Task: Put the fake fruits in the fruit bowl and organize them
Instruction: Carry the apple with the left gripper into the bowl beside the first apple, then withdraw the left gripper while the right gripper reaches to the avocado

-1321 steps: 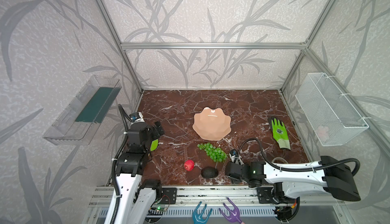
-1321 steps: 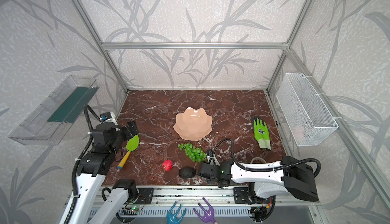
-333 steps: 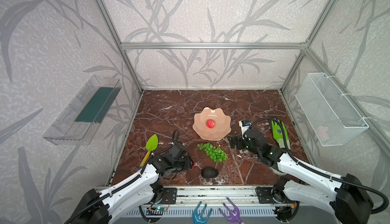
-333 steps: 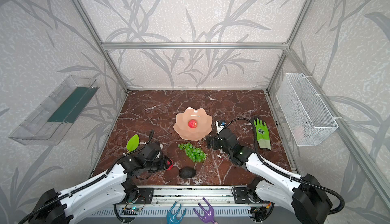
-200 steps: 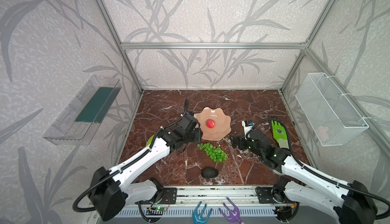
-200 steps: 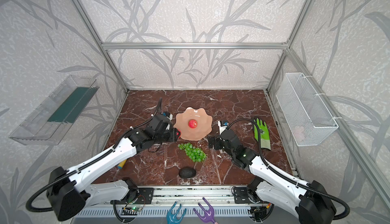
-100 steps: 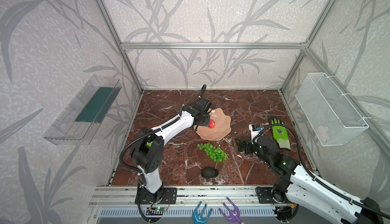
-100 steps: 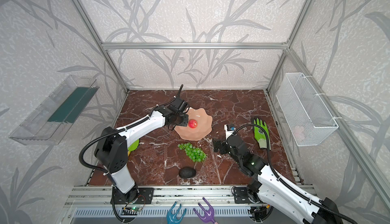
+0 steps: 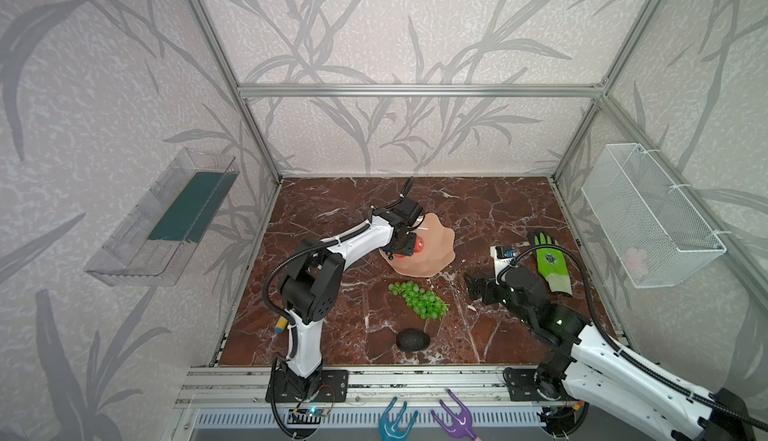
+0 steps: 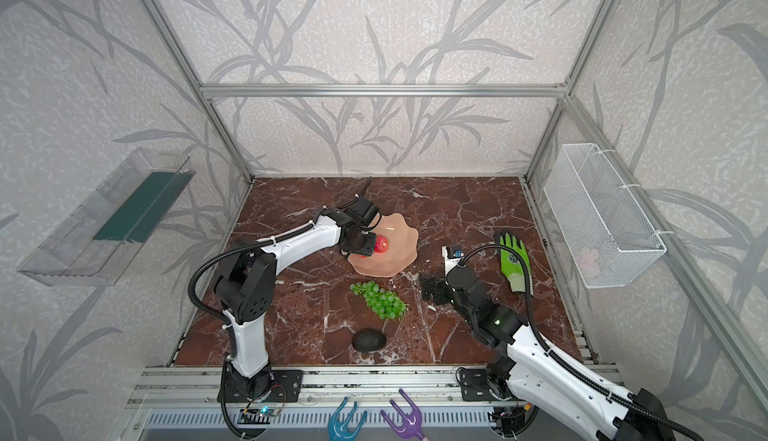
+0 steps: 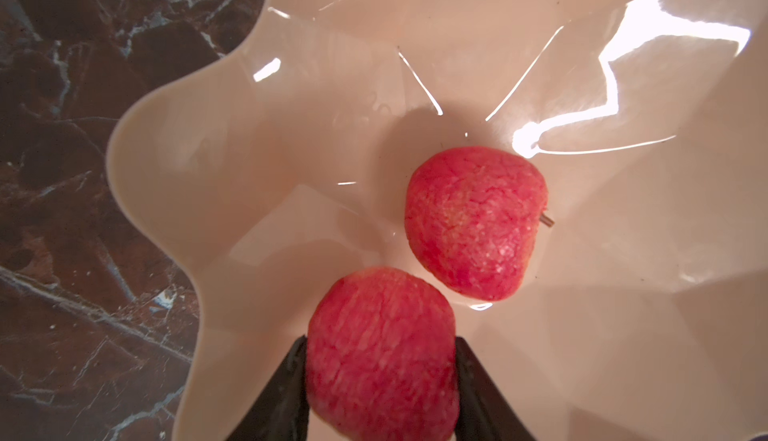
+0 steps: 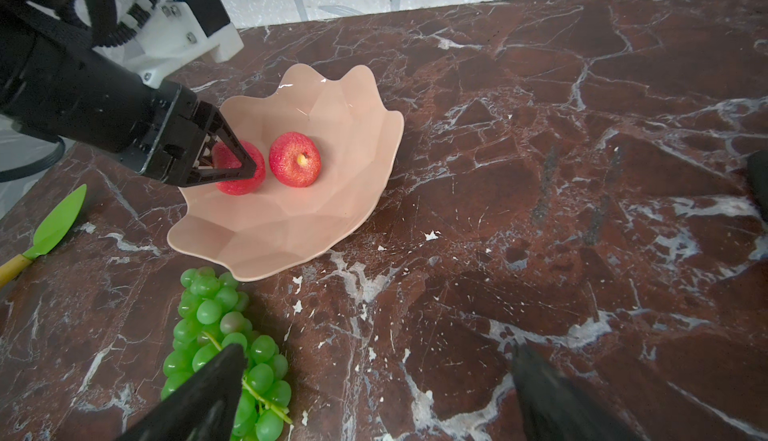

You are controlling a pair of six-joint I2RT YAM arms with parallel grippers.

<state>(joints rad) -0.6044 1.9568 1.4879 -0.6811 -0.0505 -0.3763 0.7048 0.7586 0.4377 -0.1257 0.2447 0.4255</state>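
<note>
Worktop (image 9: 478,210): dark red marble with white veins, boxed in by leaf-patterned walls (image 9: 395,23).
Fruit bowl (image 12: 316,227): peach-pink, wavy rim, mid-worktop.
Left claw (image 11: 380,347): over the bowl's left side, pinching a red apple (image 12: 243,183) low inside the bowl.
Second apple (image 12: 295,159): loose at the bowl's centre, just beside the pinched one.
Grapes (image 9: 419,299): on the worktop, just beside the bowl's near rim.
Avocado (image 9: 412,340): past the grapes, well apart from the bowl.
Right claw (image 12: 376,351): spread wide, holding nothing, right of the bowl.
Glove (image 9: 548,262): green, farther right of the bowl; its dark print is too small to read.

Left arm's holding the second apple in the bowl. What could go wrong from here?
The held apple sits close beside the resting apple, so release may nudge either rolling toward the shallow rim of the bowl. The left gripper sits low inside the bowl; pulling out could drag it.
</note>
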